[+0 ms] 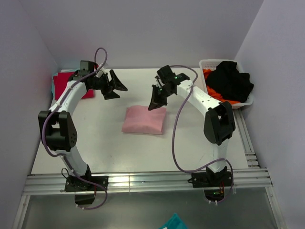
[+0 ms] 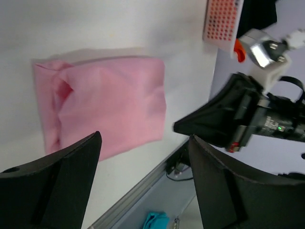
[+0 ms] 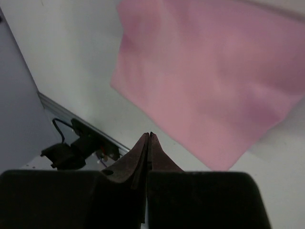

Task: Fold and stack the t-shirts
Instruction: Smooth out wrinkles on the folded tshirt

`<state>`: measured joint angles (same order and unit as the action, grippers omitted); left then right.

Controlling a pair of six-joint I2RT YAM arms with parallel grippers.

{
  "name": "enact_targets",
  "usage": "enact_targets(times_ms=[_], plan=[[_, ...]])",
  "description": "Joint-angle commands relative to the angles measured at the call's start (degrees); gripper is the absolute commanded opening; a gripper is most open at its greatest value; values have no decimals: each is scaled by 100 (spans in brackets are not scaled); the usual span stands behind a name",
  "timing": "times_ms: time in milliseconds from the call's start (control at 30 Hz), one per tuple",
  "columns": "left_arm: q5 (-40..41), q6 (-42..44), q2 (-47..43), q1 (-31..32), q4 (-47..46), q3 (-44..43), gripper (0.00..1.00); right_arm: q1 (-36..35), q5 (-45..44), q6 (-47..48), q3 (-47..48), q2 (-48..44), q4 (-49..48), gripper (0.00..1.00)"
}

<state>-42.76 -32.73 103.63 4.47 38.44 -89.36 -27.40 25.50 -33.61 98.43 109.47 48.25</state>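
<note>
a folded light pink t-shirt (image 1: pixel 144 119) lies flat near the middle of the white table (image 1: pixel 95 138), with both arms poised over its far side. the right gripper (image 1: pixel 152 108) hangs well above the shirt's far edge, its jaws pressed together with nothing between them; the right wrist view shows the closed tips (image 3: pixel 149 135) over bare table just beside the pink cloth (image 3: pixel 209 90). the left gripper (image 1: pixel 121 92) hovers off to the shirt's far left, well clear of it, jaws spread wide and empty; from its own camera the pink shirt (image 2: pixel 105 102) lies between and beyond the two parted fingers (image 2: pixel 71 162).

a bright red t-shirt (image 1: pixel 64 85) rests at the table's far left corner, against the wall. at the far right corner a white perforated basket (image 1: pixel 206 63) holds a heap of black cloth (image 1: pixel 232 81) on top of orange cloth (image 1: pixel 214 91). a bit of teal cloth (image 1: pixel 174 222) shows below the table's near rail.
</note>
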Motion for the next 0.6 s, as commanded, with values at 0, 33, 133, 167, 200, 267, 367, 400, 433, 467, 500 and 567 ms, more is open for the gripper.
enact_targets(times_ms=[0,33,133,167,200,267,367,400,433,467,500,567], plan=[[-688,-128,-265,430,-581,444,79,-178,377,-15,-158,-13,-115,0],[-820,-328,-282,528,-739,533,74,-274,386,29,-175,-22,-79,0],[-1111,-637,-326,941,-1276,674,66,-432,491,21,-385,-127,-70,0],[-1103,-647,-283,1142,-1277,648,65,-459,518,3,-595,-258,-166,0],[-1111,-647,-282,1240,-1321,639,63,-486,544,-14,-710,-320,-228,0],[-1234,-717,-204,1468,-1365,692,59,-547,649,-76,-1078,-488,-420,0],[-1208,-700,-195,1670,-1409,806,55,-574,816,-164,-1518,-550,-658,0],[-1243,-734,-212,1715,-1505,919,55,-582,808,-155,-1616,-541,-702,0],[-1287,-761,-256,1741,-1584,973,55,-609,808,-164,-1686,-541,-738,0],[-1331,-779,-265,1802,-1620,1060,55,-635,799,-155,-1844,-541,-825,0],[-1279,-761,-274,1820,-1603,1096,55,-661,782,-164,-1932,-549,-895,0],[-1287,-717,-309,1873,-1576,1184,55,-688,773,-225,-2247,-558,-1149,0]])
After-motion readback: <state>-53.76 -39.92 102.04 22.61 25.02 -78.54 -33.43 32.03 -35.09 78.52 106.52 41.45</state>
